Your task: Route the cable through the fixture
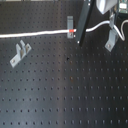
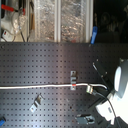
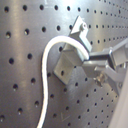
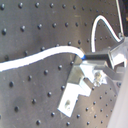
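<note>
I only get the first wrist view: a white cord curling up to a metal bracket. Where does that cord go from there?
Observer: In the first exterior view the cable runs across the board all the way to the first exterior view's left edge.
Visitor: Is it plain white all along?
Observer: No, a short red band wraps it, right beside an upright fixture.
Visitor: Is that the only bracket out there?
Observer: No, a spare fixture stands apart from the cable, toward the first exterior view's left.
</note>
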Tool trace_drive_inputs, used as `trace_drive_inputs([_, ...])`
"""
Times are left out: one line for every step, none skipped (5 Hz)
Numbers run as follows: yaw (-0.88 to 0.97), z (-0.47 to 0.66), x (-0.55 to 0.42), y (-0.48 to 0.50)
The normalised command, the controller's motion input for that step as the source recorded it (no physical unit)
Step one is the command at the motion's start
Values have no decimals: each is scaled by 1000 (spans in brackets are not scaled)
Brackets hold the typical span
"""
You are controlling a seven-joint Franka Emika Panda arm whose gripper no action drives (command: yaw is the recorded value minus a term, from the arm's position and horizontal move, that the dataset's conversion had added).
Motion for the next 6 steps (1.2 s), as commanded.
trace_drive_inputs([183,0,-20,31])
trace_drive_inputs([263,0,-16,27])
trace_drive_inputs([66,0,-33,-17])
trace_drive_inputs([77,70,-143,-69])
trace_drive_inputs([77,49,-230,-107])
trace_drive_inputs([83,2,-107,-48])
